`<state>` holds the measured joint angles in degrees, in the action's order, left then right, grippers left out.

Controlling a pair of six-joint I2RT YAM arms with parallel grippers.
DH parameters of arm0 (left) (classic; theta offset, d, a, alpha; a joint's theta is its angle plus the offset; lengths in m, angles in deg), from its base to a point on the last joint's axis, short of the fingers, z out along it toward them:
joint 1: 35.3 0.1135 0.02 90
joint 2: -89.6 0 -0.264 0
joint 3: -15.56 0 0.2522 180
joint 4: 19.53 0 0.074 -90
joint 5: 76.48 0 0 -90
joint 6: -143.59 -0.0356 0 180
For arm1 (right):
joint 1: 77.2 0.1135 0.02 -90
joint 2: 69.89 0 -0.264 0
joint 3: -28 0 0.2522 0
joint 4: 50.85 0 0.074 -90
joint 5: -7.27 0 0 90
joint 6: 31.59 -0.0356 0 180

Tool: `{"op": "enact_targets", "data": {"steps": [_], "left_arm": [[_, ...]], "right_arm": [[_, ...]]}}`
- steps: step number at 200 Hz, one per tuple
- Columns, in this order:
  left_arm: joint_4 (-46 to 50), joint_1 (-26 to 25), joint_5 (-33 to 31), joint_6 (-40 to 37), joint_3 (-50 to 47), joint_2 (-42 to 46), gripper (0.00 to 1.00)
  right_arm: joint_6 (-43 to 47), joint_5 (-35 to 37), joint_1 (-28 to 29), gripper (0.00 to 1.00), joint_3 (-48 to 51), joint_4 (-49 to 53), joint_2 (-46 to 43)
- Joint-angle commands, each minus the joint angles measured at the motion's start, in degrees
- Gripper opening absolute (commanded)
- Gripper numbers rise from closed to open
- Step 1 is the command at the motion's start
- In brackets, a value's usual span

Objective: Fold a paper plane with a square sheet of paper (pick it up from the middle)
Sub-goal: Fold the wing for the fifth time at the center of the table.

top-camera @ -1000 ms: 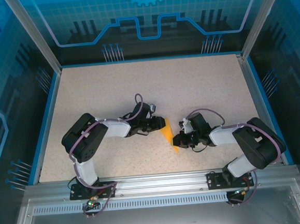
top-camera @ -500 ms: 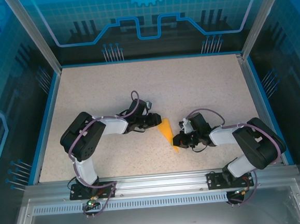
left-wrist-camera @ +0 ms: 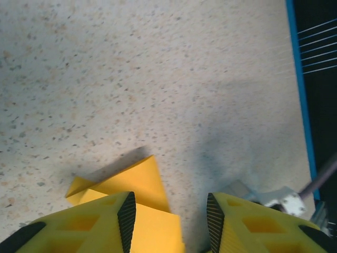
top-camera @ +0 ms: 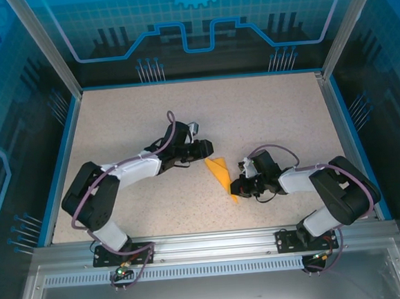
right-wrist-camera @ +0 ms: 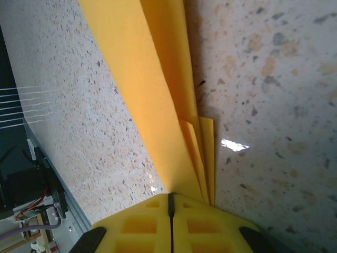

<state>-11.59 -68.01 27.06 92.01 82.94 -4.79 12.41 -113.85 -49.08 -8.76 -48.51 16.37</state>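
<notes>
A: What changes here?
B: The left fingers (top-camera: 204,148) pull back from the folded paper (top-camera: 220,173) and stand apart, empty; it now lies on the bench (top-camera: 273,116) between the arms.
A: Who holds it?
B: The right fingers (right-wrist-camera: 169,204), clamped on its near tip. That fold looks finished; the next likely awaits.

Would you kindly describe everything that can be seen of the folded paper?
The paper is thin, orange-yellow, folded into a narrow, pointed wedge of several layers. It lies on the speckled table, its wide end pointing to the table's far side. The right pincer is shut on its narrow near end, with the layers fanning out from the jaws. The left pincer hangs open over its far end, apparently clear of it.
</notes>
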Motion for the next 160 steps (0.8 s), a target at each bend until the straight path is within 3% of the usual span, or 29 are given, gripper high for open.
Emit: {"op": "enact_targets", "data": {"steps": [1, 68, 160], "left_arm": [[2.00, -2.55, -0.05, -0.76, 0.50, 2.62, 0.44], [-2.11, -9.34, 0.49, 1.94, 1.12, -4.14, 0.44], [-3.38, -9.45, -0.80, 2.02, 1.77, -13.56, 0.44]], "right_arm": [[1.72, 4.01, 0.16, 0.06, 1.13, 7.47, 2.69], [1.44, 4.03, 0.18, 0.06, 1.14, 7.11, 2.48], [0.74, 3.31, 0.18, 0.07, 1.50, 7.38, -1.16]]}}
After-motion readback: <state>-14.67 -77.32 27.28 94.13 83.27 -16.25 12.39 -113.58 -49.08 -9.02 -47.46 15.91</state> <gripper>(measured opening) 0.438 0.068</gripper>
